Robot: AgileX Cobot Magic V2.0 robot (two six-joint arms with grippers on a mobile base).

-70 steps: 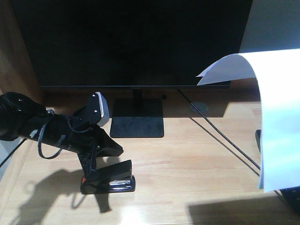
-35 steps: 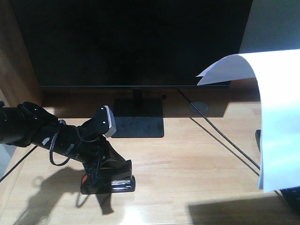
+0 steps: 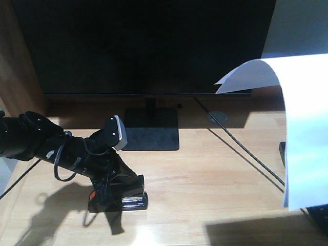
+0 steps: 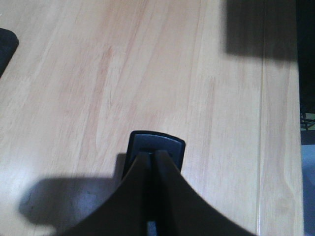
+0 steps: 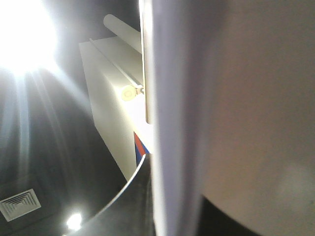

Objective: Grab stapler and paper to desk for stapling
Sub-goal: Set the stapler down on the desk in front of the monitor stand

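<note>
**Stapler down on the surface, sheet not yet**

Stapler (image 3: 121,199) lies flat on the pale wood surface (image 3: 205,179), in front of the monitor stand (image 3: 151,134). A second ago the left arm stood higher; it has since dropped low over the stapler and then stopped moving, which suggests this half of the task is nearly done. The left hand (image 4: 150,156) slopes down from the left. Its fingers are pressed almost together above the stapler's nose, and I cannot tell whether they pinch any part of it. The paper (image 3: 302,128) hangs curled in the air at the right, well apart and unchanged. It is apparently pinched by the right hand (image 5: 150,162), though the sheet hides one of its fingers.
</note>
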